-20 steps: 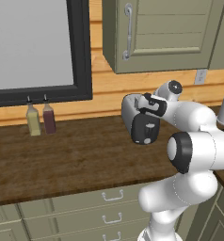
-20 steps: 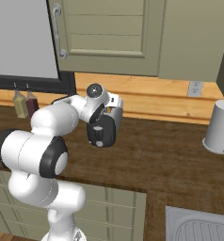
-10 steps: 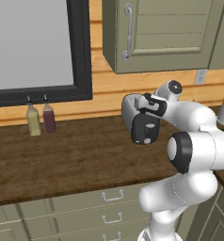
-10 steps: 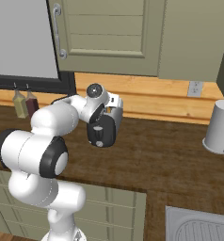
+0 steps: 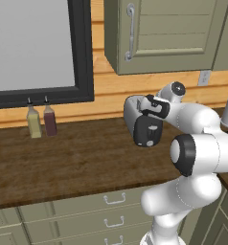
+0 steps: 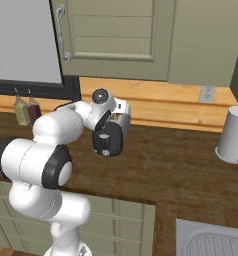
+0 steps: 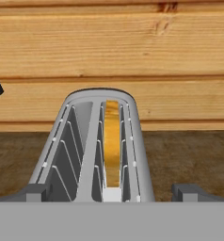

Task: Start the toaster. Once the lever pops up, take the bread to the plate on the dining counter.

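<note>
The toaster (image 5: 135, 117) stands on the dark wood worktop by the wall, its black end panel (image 6: 108, 141) facing the robot. In the hand view I look along the toaster's top (image 7: 85, 141), where the bread (image 7: 112, 141) stands upright in the right-hand slot. My gripper (image 7: 112, 193) hovers over the toaster's near end, open, with one fingertip (image 7: 35, 192) on each side of the top and nothing held. From the base views the hand (image 5: 153, 107) sits just above the black end panel. The plate and the dining counter are out of view.
Two small bottles (image 5: 33, 122) (image 5: 50, 119) stand by the wall to the left. A white paper towel roll is on the worktop at the right, with a sink (image 6: 211, 242) in front of it. A wall cabinet (image 5: 168, 33) hangs above the toaster.
</note>
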